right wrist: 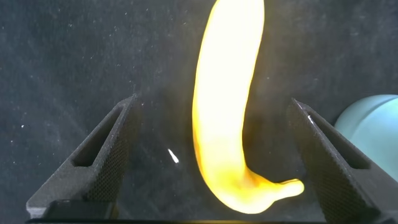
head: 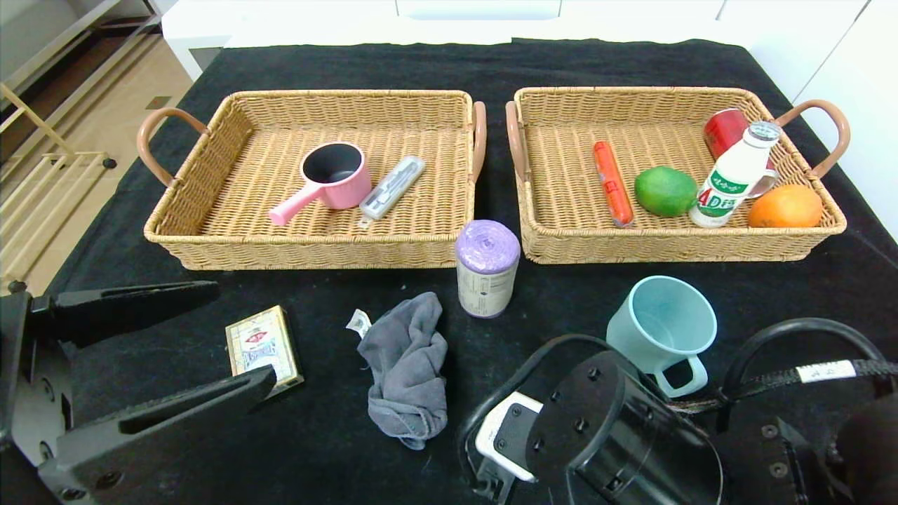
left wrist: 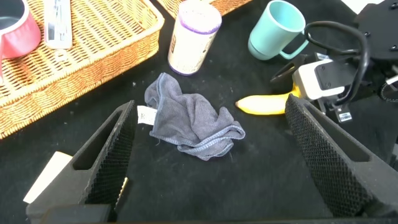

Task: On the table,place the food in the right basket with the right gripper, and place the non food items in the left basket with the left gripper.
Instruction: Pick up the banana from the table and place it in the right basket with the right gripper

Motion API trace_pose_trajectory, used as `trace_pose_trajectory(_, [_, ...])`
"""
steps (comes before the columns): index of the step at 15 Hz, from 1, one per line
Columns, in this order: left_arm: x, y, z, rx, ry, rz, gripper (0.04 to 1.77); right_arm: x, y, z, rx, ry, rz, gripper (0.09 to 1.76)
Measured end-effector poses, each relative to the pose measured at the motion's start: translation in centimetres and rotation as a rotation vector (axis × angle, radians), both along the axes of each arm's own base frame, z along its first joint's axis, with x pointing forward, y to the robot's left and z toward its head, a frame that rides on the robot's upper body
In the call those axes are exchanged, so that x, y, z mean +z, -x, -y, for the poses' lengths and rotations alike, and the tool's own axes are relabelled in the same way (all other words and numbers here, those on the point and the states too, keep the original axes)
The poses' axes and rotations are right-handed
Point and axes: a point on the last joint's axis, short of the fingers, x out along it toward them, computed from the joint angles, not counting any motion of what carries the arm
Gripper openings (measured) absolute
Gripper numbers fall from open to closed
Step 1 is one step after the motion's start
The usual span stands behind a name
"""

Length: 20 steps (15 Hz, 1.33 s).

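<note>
— Where is the banana [right wrist: 227,106]?
— Flat on the black table [head: 337,449], beside the blue cup [head: 663,330], lying between the right gripper's [right wrist: 211,155] spread fingers.
— And the left gripper [left wrist: 211,155]?
— Released too, hovering over the grey cloth [left wrist: 189,123], near the left basket [head: 210,231].

— Anything legible here?

— The white plastic drink bottle with the green label [head: 733,175], leaning in the right wicker basket [head: 673,245], shows large letters "AD" on that label, with white characters above them that I cannot make out.

— And the flat printed card box on the black table cloth [head: 264,346]?

— It carries a red emblem and lines of print, too small to read.

— The purple-topped cylindrical roll [head: 487,268]?

— Its pale wrapper has fine print, unreadable. The white tag on the black cable [head: 828,371] also bears dark marks I cannot decipher.
</note>
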Motion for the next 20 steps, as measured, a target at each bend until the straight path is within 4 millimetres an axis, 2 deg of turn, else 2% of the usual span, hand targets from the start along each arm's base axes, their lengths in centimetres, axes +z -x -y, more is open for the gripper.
trace_pose_trajectory(17, [-0.1,0.0,0.0,-0.002,0.000,-0.001,1.72,-1.2,-1.6,-0.2,-0.041,0.012,-0.010,1.68])
trace_pose_trajectory(20, [-0.1,0.0,0.0,-0.002,0.000,-0.001,1.72,-1.4,-1.6,-0.3,-0.042,0.015,-0.014,1.17])
